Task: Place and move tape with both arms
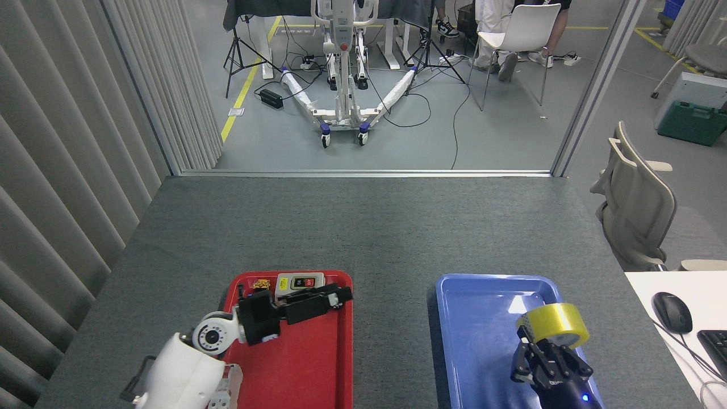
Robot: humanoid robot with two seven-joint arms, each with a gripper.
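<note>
The tape (559,326), a yellow roll, is held on edge above the right side of the blue tray (483,318). My right gripper (545,347) comes up from the bottom edge, and its black fingers (531,358) are shut on the roll's near rim. I cannot tell whether the roll touches the tray floor. My left gripper (339,296) is over the red tray (306,363), pointing right, with nothing in it. It is dark and seen side-on, so its jaws do not show as open or shut.
A grey switch box (300,282) and a small yellow-black part (261,283) lie at the red tray's far end. A white desk with a mouse (672,312) and keyboard (717,346) adjoins at the right, and a chair (636,204) stands beyond it.
</note>
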